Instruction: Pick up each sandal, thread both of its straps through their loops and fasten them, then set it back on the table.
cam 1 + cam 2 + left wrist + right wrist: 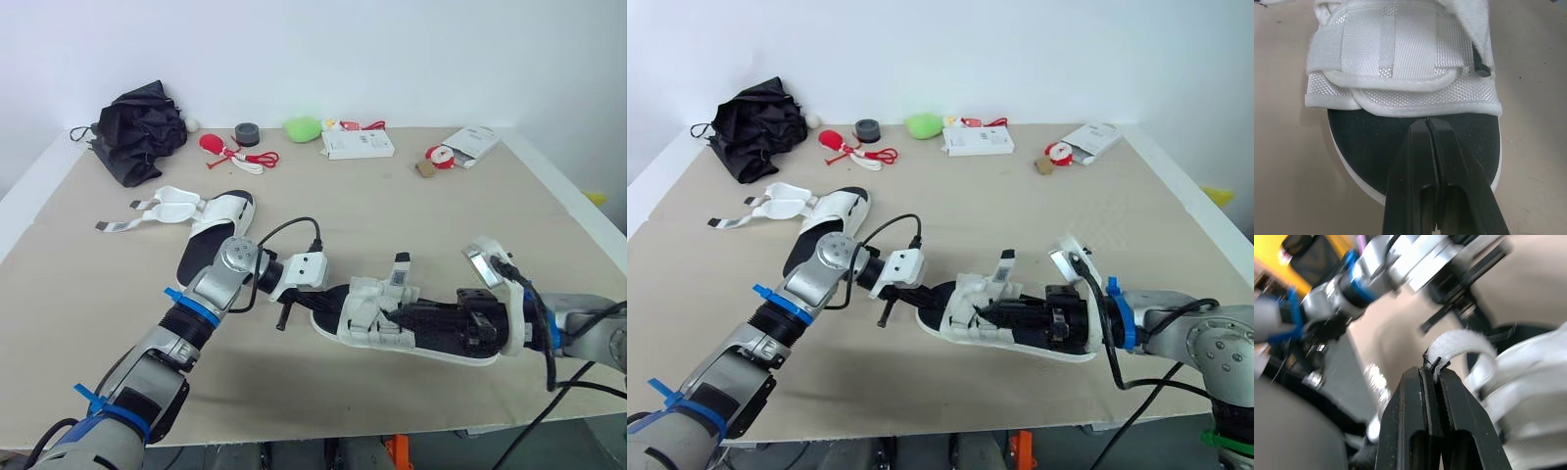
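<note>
A white-strapped sandal (431,343) with a black footbed lies at the front middle of the table (392,206), toe to the left. My left gripper (1426,122) is shut, its tips resting on the footbed (1361,142) just in front of the toe strap (1396,49). My right gripper (1432,366) reaches in from the heel side and is shut on the looped end of a white strap (1462,343). Another strap end (401,269) sticks up from the sandal. The second sandal (220,220) lies further back on the left, its straps (162,206) spread open.
Along the back edge sit a black bundle (142,127), a red item with cord (220,145), a tape roll (247,134), a green object (304,127) and a white box (358,144). Another box (470,144) sits back right. Bare tabletop stretches across the right middle.
</note>
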You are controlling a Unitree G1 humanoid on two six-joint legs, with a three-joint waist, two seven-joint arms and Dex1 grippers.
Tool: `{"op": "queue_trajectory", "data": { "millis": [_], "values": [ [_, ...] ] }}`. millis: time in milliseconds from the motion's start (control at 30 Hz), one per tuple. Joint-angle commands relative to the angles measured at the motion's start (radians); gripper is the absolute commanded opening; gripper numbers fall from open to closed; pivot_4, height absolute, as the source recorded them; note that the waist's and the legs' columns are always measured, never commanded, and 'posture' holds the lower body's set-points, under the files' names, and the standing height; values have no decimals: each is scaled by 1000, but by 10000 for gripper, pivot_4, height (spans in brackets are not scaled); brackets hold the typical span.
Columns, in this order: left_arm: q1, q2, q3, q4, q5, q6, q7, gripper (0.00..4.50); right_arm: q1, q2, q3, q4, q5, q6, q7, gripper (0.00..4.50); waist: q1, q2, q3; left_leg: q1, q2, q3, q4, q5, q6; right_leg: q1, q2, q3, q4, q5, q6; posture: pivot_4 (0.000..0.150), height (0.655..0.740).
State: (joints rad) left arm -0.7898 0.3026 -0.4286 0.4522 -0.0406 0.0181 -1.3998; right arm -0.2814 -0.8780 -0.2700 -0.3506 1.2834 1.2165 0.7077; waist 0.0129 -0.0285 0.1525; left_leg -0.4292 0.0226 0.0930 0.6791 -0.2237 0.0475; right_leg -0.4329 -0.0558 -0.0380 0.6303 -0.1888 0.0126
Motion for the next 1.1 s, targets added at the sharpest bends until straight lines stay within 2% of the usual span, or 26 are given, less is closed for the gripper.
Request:
{"op": "queue_trajectory", "data": {
  "millis": [33, 267, 433, 767, 1100],
  "values": [
    [27, -13, -60, 35, 50, 1, -4, 0, -53, 13, -15, 41, 7, -9, -59, 357, 5, 1, 0, -1, -2, 0, 0, 1, 2, 0, -1, -1, 0, 0, 0, 1500, 7400],
    [29, -11, -54, 44, 55, -11, 1, 0, -141, 32, 33, 87, -27, -12, -54, 357, 5, 1, 0, -2, -2, 0, 0, 1, 2, -1, -2, 0, 0, 0, 1, 1500, 7400],
    [29, -9, -53, 52, 55, -18, 5, 0, -233, 29, 56, 83, 22, 19, 26, 357, 4, 1, 0, -2, -2, 0, 0, 2, 3, -1, -2, 0, 0, 1, 1, 1500, 7400],
    [29, -12, -51, 54, 53, -25, 14, 0, -274, 101, 249, 252, -292, -62, 9, 357, 0, 1, 0, -2, -1, 0, 0, 2, 4, -2, -2, 0, 0, 1, 1, 1500, 7400],
    [40, -6, -46, 34, 49, -15, 24, 0, -325, 152, 231, 380, -421, -108, 1, 357, -1, 1, 0, -2, -1, 1, 0, 2, 4, -2, -2, 0, 0, 2, 1, 1500, 7400]
  ]
}}
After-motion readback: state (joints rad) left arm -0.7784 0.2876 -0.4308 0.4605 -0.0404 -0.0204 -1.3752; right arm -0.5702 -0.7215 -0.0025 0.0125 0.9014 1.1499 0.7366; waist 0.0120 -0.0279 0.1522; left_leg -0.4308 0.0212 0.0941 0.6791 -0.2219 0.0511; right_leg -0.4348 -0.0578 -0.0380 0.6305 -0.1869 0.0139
